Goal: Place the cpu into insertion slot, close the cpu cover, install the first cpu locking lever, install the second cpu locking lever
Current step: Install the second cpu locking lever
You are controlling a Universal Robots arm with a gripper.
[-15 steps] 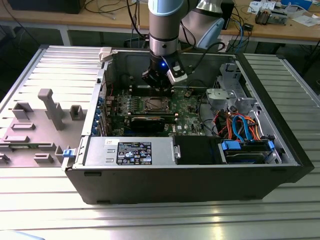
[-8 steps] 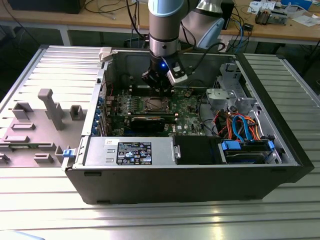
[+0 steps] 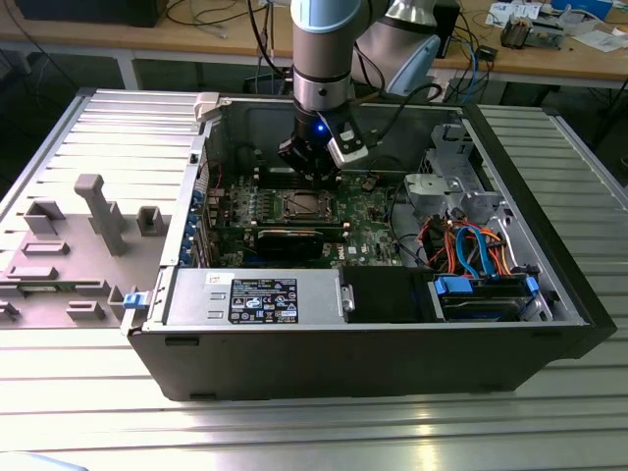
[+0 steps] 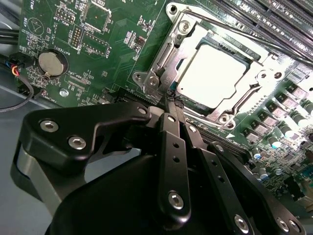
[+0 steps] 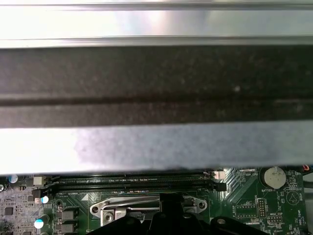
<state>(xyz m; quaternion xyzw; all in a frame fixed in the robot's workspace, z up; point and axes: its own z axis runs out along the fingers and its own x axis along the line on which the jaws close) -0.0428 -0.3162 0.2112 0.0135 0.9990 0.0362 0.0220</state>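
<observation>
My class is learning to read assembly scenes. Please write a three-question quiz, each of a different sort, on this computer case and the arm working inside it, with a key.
1. True or false: in the second wrist view the cpu already sits in the socket with the cpu cover lying over its edges.
2. Multiple choice: in the second wrist view, the tool has its tip at (A) a corner of the cover, (B) the coin battery, (C) the memory slots.
3. Short answer: in the exterior view, what blue-fronted part sits in the case's corner toward the exterior view's right?

Key: 1 true; 2 A; 3 the drive bay.
</observation>
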